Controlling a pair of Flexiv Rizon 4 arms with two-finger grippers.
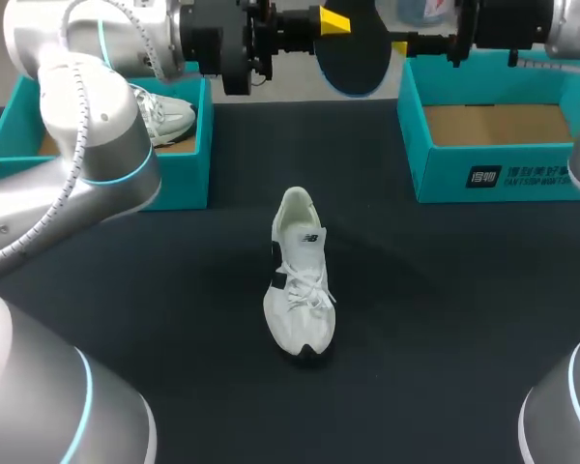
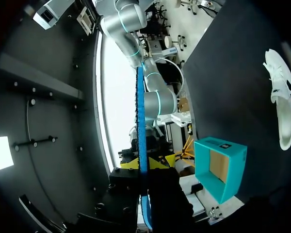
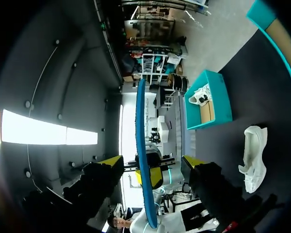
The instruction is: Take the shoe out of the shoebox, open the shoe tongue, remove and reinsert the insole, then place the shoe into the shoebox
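The dark blue insole (image 1: 356,60) is up in the air over the far side of the table (image 1: 445,309), held on edge between the two arms. The left gripper (image 1: 336,21) has it. In the left wrist view the yellow tips of the left gripper (image 2: 143,165) sit tight against either face of the thin blue insole (image 2: 140,121), pinching it.

The right gripper (image 1: 398,44) faces it from the other side. Its own camera shows the fingers of the right gripper (image 3: 151,162) spread wide, with the insole (image 3: 140,126) standing between them and touching neither.

The white shoe (image 1: 298,290) lies on the black table well below both grippers and nearer the robot, resting on its sole with its laces up. The left wrist view shows the shoe (image 2: 280,104) far off to one side of the fingers, and so does the right wrist view (image 3: 253,155).

The empty shoebox (image 1: 483,179) stands under the right arm, open, and also appears in the left wrist view (image 2: 202,160). The other shoebox (image 1: 188,164) sits below the left arm with a second shoe (image 1: 169,118) inside. The right wrist view looks across at both this box (image 3: 220,104) and that shoe (image 3: 201,94).
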